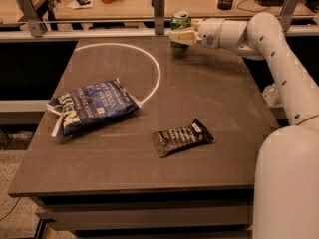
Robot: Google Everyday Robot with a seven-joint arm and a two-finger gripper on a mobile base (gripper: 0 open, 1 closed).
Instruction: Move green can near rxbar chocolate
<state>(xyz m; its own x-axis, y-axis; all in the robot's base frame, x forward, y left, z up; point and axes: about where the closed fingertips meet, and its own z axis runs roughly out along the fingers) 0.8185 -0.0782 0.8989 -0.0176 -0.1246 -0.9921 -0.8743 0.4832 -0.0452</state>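
The green can (180,22) stands upright at the far edge of the table, right of the middle. My gripper (182,35) reaches in from the right and is shut on the can, with one cream finger (180,35) across the can's front at mid height. The can's base (179,51) shows below the finger, at or just above the table top. The rxbar chocolate (182,137), a flat black wrapper with white lettering, lies near the table's front, well toward me from the can.
A blue chip bag (92,107) lies on the table's left side. A white circle line (149,63) is marked on the brown table (219,108). A metal rail with posts (158,6) runs behind the can. My white arm (284,68) runs along the right edge.
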